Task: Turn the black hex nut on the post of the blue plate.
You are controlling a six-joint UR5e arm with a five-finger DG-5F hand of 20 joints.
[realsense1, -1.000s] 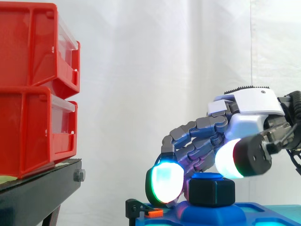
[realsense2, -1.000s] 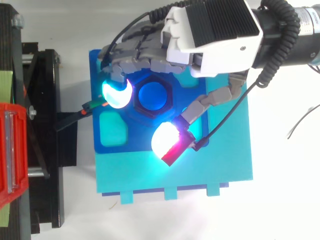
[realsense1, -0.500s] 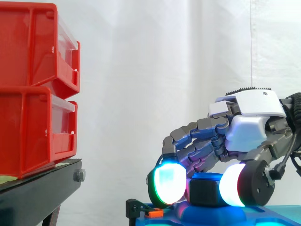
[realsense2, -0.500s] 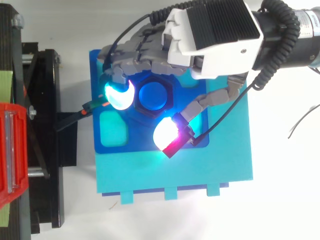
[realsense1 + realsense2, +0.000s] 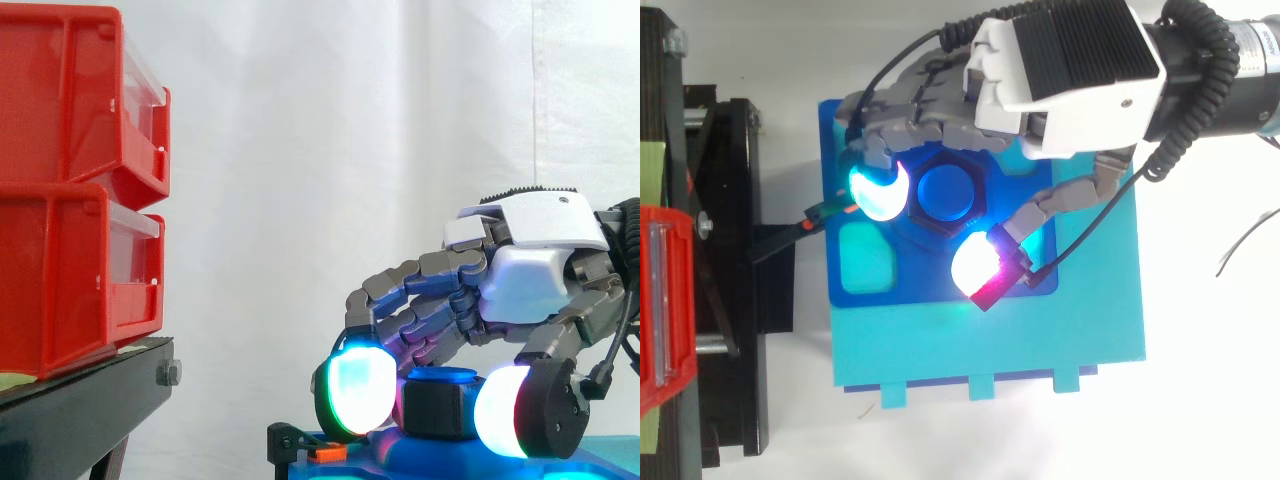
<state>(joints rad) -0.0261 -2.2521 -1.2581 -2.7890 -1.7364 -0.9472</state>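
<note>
Hex nut (image 5: 438, 410) sat on the blue post (image 5: 948, 192) in the middle of the blue plate (image 5: 920, 285), which lay on a bigger cyan base next to the black stand (image 5: 80, 405) w/ the red bins (image 5: 70, 180). Hand (image 5: 1070, 60) hung over it, fingers (image 5: 876, 190) curled down round the stand-side of the nut, cyan pad right up against it, thumb (image 5: 977, 266) on the opposite corner. What changed in the last sec: the thumb dropped. A sec ago its pad was up above the nut, about level w/ the post top. Half a sec ago it was lower, and now it was down at nut height in the side view and tucked in closer from above. It looked to be touching the nut's edge, tho I couldn't swear to it. Finger side barely moved. Nut's flats pointed the same way as before afaict, so no turn yet. Imo the pinch had only just closed, so the grasp was basically done and the actual twisting was all still to do. One worry: thumb sat near a corner, not a flat, so it could slip.
</note>
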